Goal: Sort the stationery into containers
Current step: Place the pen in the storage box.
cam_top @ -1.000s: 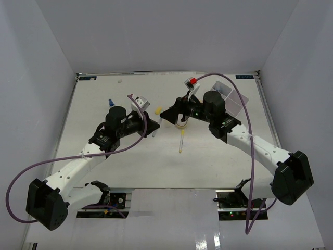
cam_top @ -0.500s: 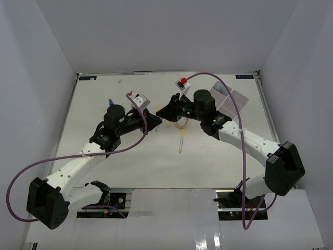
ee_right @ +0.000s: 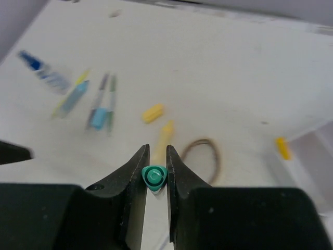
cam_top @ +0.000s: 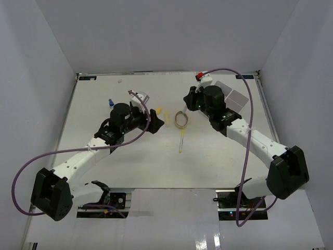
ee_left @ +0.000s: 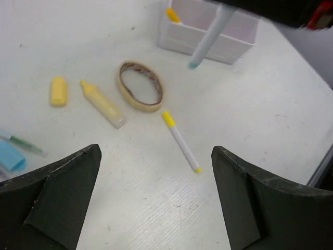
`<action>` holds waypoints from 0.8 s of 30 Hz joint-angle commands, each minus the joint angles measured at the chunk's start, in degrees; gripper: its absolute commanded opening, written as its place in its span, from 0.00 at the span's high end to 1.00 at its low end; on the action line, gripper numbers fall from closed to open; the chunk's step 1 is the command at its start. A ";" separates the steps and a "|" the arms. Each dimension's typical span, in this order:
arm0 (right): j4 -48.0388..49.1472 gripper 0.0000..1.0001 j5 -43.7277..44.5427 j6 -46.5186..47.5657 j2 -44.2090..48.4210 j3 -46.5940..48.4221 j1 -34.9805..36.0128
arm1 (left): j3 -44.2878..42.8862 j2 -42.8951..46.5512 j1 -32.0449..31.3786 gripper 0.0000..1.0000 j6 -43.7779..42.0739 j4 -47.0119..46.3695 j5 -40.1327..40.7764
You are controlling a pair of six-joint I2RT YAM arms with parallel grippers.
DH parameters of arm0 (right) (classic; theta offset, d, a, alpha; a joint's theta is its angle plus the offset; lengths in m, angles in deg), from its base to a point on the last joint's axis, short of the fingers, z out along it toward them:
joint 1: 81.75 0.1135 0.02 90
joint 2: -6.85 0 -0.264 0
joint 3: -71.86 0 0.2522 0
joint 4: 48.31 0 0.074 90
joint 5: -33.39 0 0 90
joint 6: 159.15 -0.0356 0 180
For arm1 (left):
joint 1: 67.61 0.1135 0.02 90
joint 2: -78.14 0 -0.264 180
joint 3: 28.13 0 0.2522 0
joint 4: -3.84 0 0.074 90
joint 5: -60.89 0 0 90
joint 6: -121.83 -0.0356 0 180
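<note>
My right gripper is shut on a green-capped pen, seen end-on between its fingers. The left wrist view shows that pen hanging tip-down in front of the white tray. Empty, my left gripper stands open above the table near a yellow-capped pen. A tan ring, a yellow highlighter and a yellow block lie beyond it. From above, the left gripper is left of the ring and the right gripper is above it.
A small yellow piece lies in the tray's near compartment. A blue block, a green pen and a blue-capped bottle lie to the left. The tray sits at the back right, with white walls around the table.
The right gripper came over to the left gripper, shut on the green-capped pen and drew back right toward the tray. The left gripper opened and let the pen go.
</note>
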 commanded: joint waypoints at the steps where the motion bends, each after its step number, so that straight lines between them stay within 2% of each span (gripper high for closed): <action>1: -0.72 0.92 17.14 10.33 -0.07 0.33 -4.89 | -4.00 -2.99 2.67 0.02 3.54 7.46 6.93; 7: 2.26 0.92 21.99 16.74 -4.20 1.57 -10.78 | -4.71 -5.10 7.16 0.02 7.14 8.96 6.14; 15: 8.15 0.91 21.21 19.05 -13.60 3.41 -13.16 | -5.76 -6.51 7.70 0.02 7.41 12.03 8.33; 17: 9.21 0.85 20.95 19.14 -14.84 3.67 -13.25 | -5.85 -6.42 7.78 0.02 7.41 12.21 8.95; 20: 9.56 0.71 20.33 18.79 -16.60 3.59 -13.33 | -5.85 -6.42 7.78 0.02 7.59 12.47 9.30; 21: 9.56 0.64 19.90 18.52 -16.52 3.24 -13.33 | -5.94 -6.51 7.78 0.02 7.67 12.65 9.30; 22: 9.56 0.51 19.54 18.43 -16.17 2.80 -13.25 | -5.94 -6.60 7.78 0.02 7.76 12.74 9.13; 24: 9.21 0.41 19.01 17.73 -13.81 2.01 -13.33 | -6.20 -7.21 7.70 0.02 8.20 13.52 8.60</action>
